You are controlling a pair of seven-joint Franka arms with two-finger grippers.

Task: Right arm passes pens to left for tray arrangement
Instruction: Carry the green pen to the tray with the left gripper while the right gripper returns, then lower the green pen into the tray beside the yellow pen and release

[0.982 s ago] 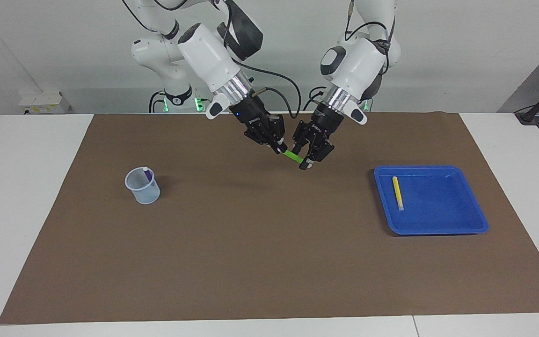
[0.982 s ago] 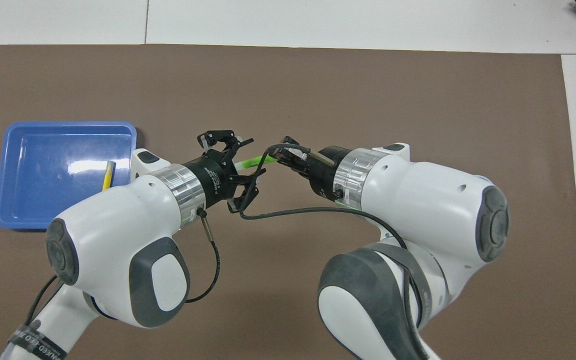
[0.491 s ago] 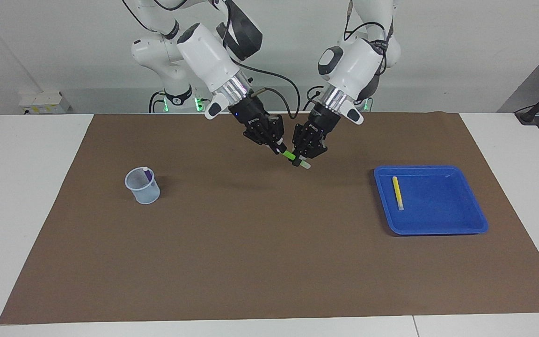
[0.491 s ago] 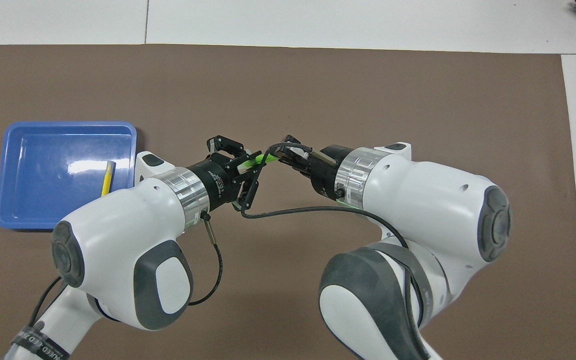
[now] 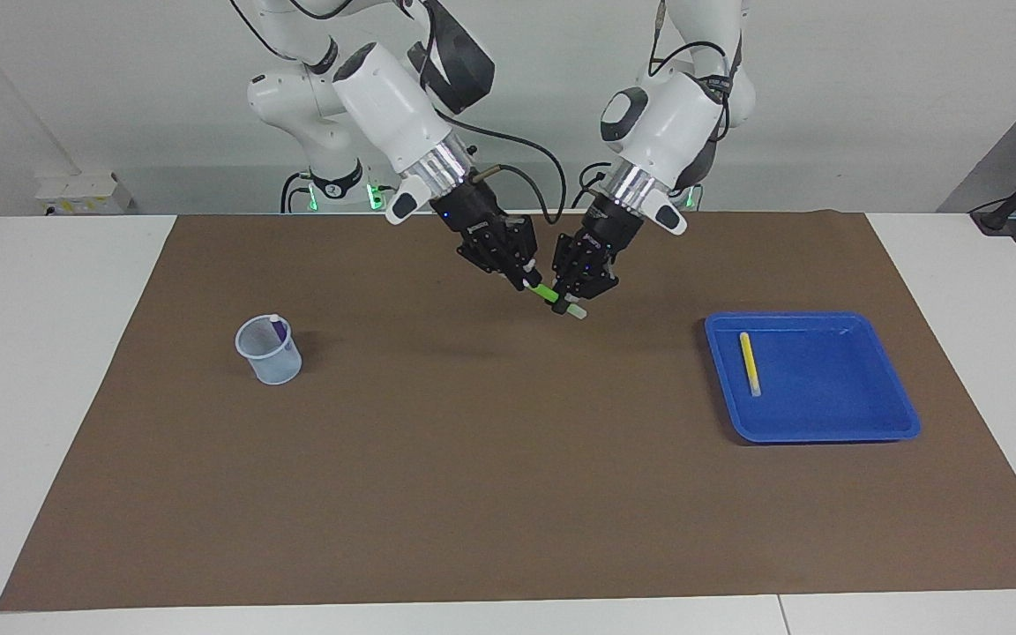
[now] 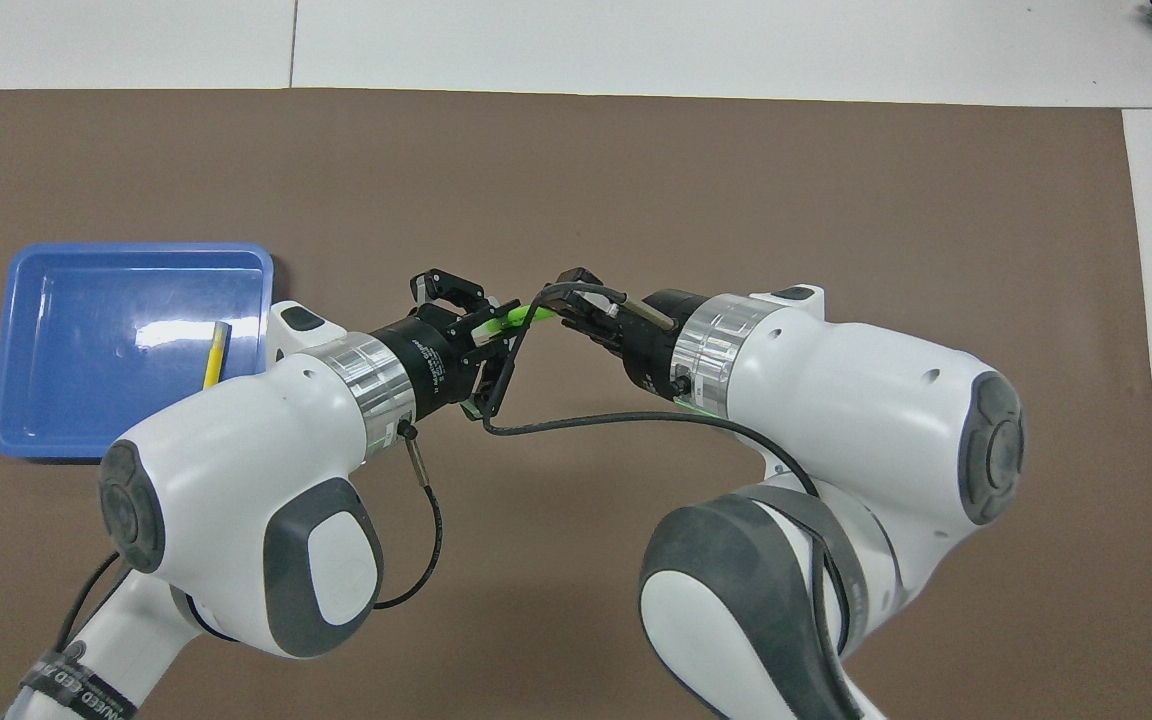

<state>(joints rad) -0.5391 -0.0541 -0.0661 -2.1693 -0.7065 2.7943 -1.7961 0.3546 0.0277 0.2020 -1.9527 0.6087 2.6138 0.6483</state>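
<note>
Over the brown mat (image 5: 473,459), the left hand (image 5: 571,302) is clamped on the green pen (image 5: 549,294); the right hand (image 5: 529,280) touches its other end, grip unclear.

right arm (image 6: 866,420): glossy white shell, grey joint caps, silver wrist ring, black cable | left arm (image 6: 236,450): same white-grey shell, silver ring, black cable loop

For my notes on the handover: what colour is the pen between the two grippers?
Bright green pen with a pale whitish end, clearest in the facing view.
</note>
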